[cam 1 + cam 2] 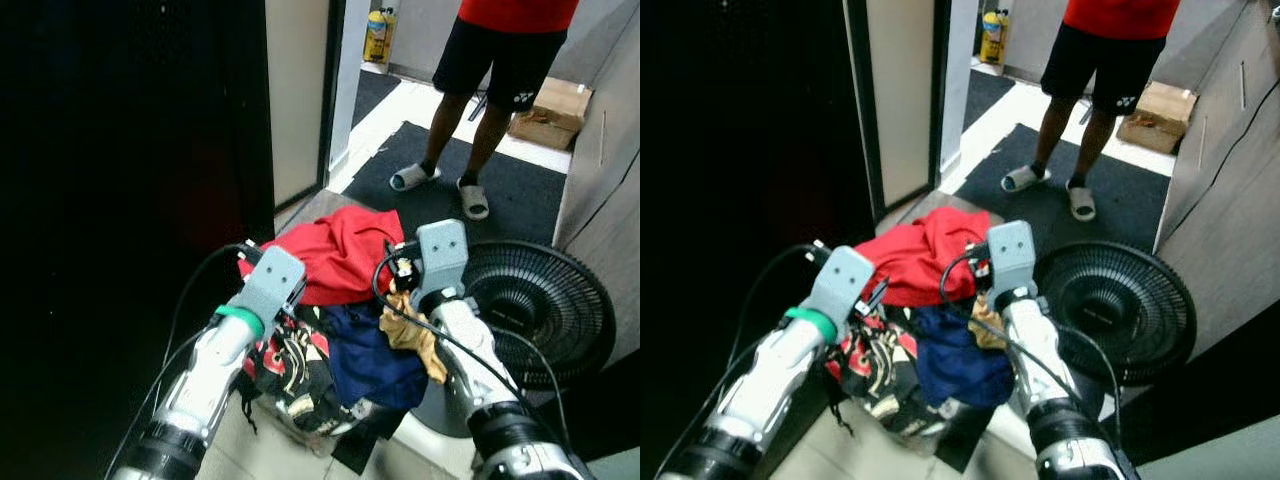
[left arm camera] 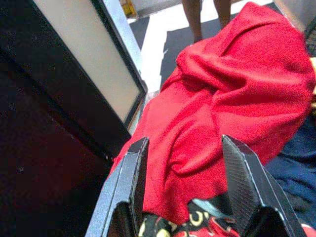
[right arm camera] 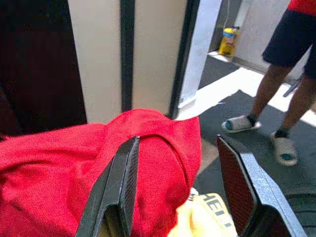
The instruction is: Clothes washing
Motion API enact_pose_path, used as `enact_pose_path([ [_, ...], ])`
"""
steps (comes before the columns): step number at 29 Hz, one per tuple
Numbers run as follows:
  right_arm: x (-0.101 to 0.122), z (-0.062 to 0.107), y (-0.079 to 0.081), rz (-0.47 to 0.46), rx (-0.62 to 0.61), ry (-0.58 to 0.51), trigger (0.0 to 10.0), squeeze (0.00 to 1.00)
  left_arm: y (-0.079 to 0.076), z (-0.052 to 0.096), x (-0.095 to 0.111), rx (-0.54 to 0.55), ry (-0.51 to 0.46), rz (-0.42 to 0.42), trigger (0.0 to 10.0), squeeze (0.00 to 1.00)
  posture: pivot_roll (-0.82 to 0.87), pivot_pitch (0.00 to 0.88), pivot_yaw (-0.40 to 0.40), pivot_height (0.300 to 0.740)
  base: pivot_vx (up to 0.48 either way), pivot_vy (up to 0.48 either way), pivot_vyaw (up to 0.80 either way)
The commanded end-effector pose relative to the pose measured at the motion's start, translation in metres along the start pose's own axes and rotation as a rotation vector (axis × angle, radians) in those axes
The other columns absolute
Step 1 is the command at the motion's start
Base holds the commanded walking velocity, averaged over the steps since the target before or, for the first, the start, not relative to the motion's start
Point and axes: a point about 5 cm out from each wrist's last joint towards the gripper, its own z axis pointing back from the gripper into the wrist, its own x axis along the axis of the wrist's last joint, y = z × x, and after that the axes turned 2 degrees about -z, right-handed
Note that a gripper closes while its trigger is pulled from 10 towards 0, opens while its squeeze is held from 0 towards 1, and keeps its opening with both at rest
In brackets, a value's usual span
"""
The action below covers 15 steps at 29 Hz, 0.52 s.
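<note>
Here both grippers, left (image 2: 185,185) and right (image 3: 177,185), hover open-fingered over the red cloth (image 1: 340,250), soft, light, best pinched at a raised fold.

The clothes pile (image 1: 335,310) lies left of the fan (image 1: 535,300), a person (image 1: 490,60) standing behind.

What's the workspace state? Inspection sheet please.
Surface: tiled floor; dark mat beyond.
Job's things: clothes pile with red garment on top, blue garment, patterned garment, tan cloth.
Clutter: fan beside pile; cardboard box; yellow bottle.
Grippers: left gripper open over red garment; right gripper open over it too.
Cables: black cables on both arms.
Surroundings: person standing on mat; open doorway.
</note>
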Motion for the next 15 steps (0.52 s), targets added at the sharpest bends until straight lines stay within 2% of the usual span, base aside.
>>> enact_pose_path([
  [1, -0.002, 0.001, 0.001, -0.040, 0.018, 0.013, 10.0, 0.00, -0.002, 0.001, -0.007, -0.004, 0.025, 0.010, 10.0, 0.00, 0.06, 0.194, 0.071, 0.740, 0.000, 0.000, 0.00],
  [2, -0.010, -0.002, 0.012, -0.053, 0.105, 0.055, 10.0, 0.00, 0.006, -0.001, -0.017, 0.022, 0.091, 0.100, 10.0, 0.00, 0.05, 0.197, 0.087, 0.740, 0.000, 0.000, 0.00],
  [3, -0.010, -0.002, 0.012, -0.053, 0.105, 0.055, 10.0, 0.00, 0.006, -0.001, -0.017, 0.022, 0.091, 0.100, 10.0, 0.00, 0.05, 0.197, 0.087, 0.740, 0.000, 0.000, 0.00],
  [5, -0.014, -0.008, 0.026, -0.063, 0.158, 0.083, 10.0, 0.00, 0.013, 0.000, -0.023, 0.044, 0.119, 0.135, 10.0, 0.00, 0.06, 0.199, 0.085, 0.740, 0.000, 0.000, 0.00],
  [8, -0.014, -0.008, 0.026, -0.063, 0.158, 0.083, 10.0, 0.00, 0.013, 0.000, -0.023, 0.044, 0.119, 0.135, 10.0, 0.00, 0.06, 0.199, 0.085, 0.740, 0.000, 0.000, 0.00],
  [10, -0.009, -0.019, 0.051, -0.075, 0.221, 0.082, 10.0, 0.00, 0.027, 0.004, -0.023, 0.090, 0.121, 0.127, 10.0, 0.00, 0.13, 0.204, 0.055, 0.740, 0.000, 0.000, 0.00],
  [12, -0.009, -0.019, 0.051, -0.075, 0.221, 0.082, 10.0, 0.00, 0.027, 0.004, -0.023, 0.090, 0.121, 0.127, 10.0, 0.00, 0.13, 0.204, 0.055, 0.740, 0.000, 0.000, 0.00],
  [14, -0.004, -0.029, 0.070, -0.082, 0.242, 0.096, 10.0, 0.00, 0.042, 0.015, -0.022, 0.145, 0.115, 0.115, 10.0, 0.00, 0.21, 0.222, 0.014, 0.740, 0.000, 0.000, 0.00],
  [15, -0.004, -0.031, 0.074, -0.081, 0.241, 0.105, 10.0, 0.00, 0.047, 0.019, -0.021, 0.163, 0.111, 0.112, 10.0, 0.00, 0.22, 0.225, 0.009, 0.740, 0.000, 0.000, 0.00],
])
